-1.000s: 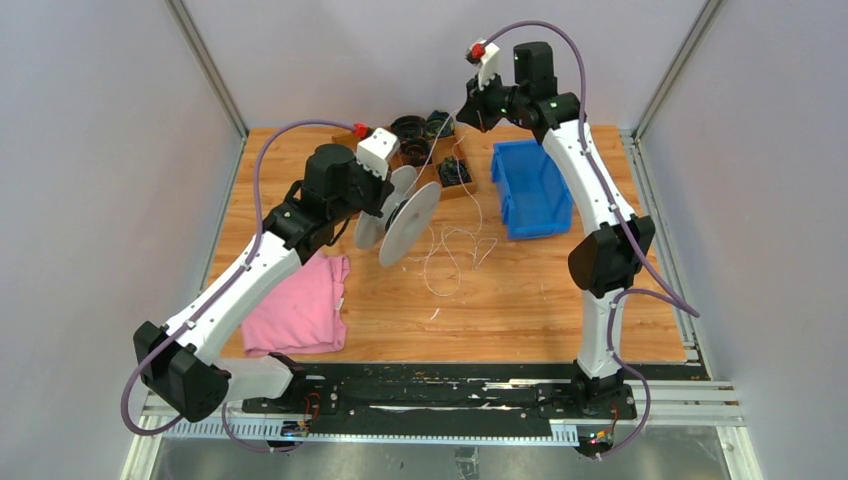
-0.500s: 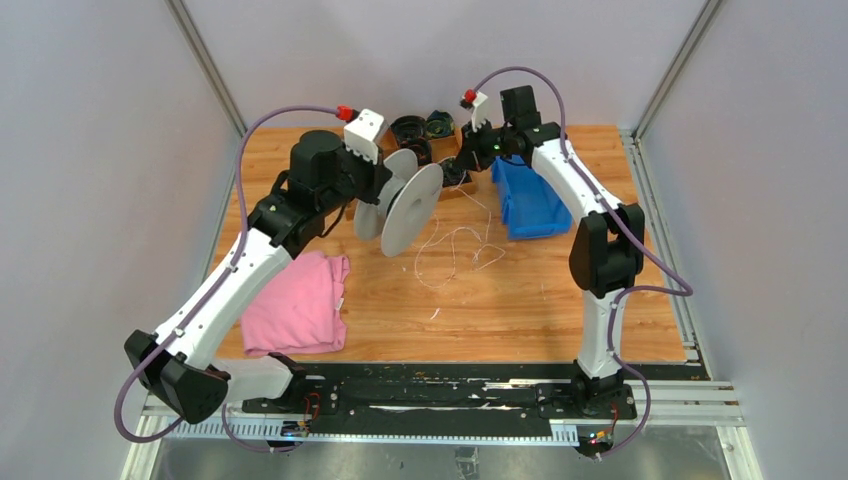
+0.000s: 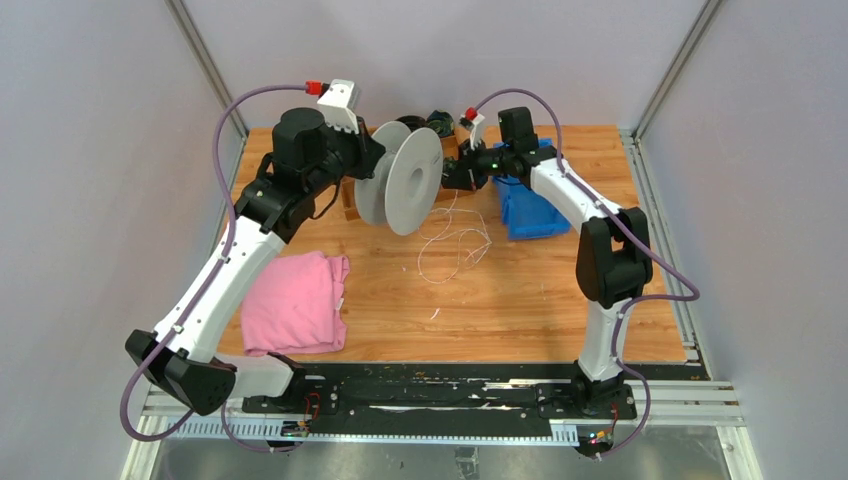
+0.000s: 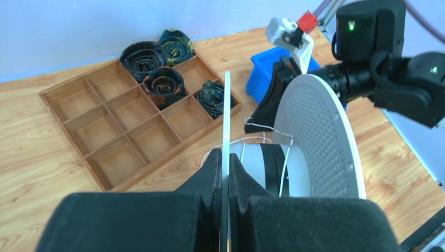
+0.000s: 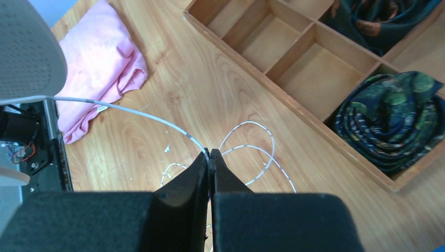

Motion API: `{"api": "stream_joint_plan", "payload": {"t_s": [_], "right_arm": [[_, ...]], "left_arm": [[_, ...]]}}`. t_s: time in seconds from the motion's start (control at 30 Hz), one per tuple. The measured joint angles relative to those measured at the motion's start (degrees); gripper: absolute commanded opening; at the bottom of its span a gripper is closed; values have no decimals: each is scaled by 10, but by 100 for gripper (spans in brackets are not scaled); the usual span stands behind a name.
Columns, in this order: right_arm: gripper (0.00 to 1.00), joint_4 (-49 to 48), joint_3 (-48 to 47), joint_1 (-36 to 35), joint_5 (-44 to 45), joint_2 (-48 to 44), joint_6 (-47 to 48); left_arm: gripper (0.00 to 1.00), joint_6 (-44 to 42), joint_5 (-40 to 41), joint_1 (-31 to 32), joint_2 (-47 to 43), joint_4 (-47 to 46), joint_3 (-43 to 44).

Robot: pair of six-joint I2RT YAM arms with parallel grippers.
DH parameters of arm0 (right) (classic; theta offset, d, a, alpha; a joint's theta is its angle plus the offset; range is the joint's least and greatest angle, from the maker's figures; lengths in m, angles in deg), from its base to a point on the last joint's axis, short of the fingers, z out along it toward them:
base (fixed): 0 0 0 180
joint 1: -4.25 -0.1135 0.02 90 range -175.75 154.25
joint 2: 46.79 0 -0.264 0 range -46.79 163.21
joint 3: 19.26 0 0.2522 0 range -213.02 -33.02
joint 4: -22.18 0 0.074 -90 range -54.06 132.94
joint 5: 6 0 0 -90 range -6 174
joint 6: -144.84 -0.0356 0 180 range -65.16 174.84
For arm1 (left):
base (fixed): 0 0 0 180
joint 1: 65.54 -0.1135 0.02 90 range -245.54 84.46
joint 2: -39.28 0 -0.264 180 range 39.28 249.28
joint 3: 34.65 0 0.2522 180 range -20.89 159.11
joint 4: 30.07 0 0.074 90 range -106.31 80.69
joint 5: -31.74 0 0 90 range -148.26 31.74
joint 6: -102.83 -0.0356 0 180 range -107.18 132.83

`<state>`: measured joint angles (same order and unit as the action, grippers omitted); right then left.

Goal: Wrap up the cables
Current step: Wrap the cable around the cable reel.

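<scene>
A white-grey spool with two perforated discs hangs above the back of the table. My left gripper is shut on the thin edge of its near disc. The cable, a very thin white wire, runs from the spool's hub to my right gripper, which is shut on it just right of the spool. A few turns of cable lie round the hub. The rest lies in loose loops on the wood below.
A wooden compartment tray stands at the back with dark coiled bundles in its far cells. A blue bin sits under my right forearm. A folded pink cloth lies at the front left.
My left arm has raised the spool, turning it more upright. My right gripper has come down and left to the spool with the cable; the loose loops shifted.
</scene>
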<state>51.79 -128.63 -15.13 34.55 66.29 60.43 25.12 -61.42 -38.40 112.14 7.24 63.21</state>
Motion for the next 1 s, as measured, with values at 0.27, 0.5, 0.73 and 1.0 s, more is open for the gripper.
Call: {"api": "stream_joint_plan", "payload": {"t_s": [0.27,0.5,0.73,1.0], "right_arm": [[6,-61,53,-31,-26,-8,-41],[10,-89,77,-50,-36,-9,-57],[12,-111,117,-62,-44,-16,-71],[14,-139,164,-76,-47,-36,-79]], "left_arm": [[1,63,-5,-22,10,9,9],[0,102,-18,-43,10,11,9],[0,119,-16,-56,10,21,9],[0,127,-11,-69,10,28,9]]}}
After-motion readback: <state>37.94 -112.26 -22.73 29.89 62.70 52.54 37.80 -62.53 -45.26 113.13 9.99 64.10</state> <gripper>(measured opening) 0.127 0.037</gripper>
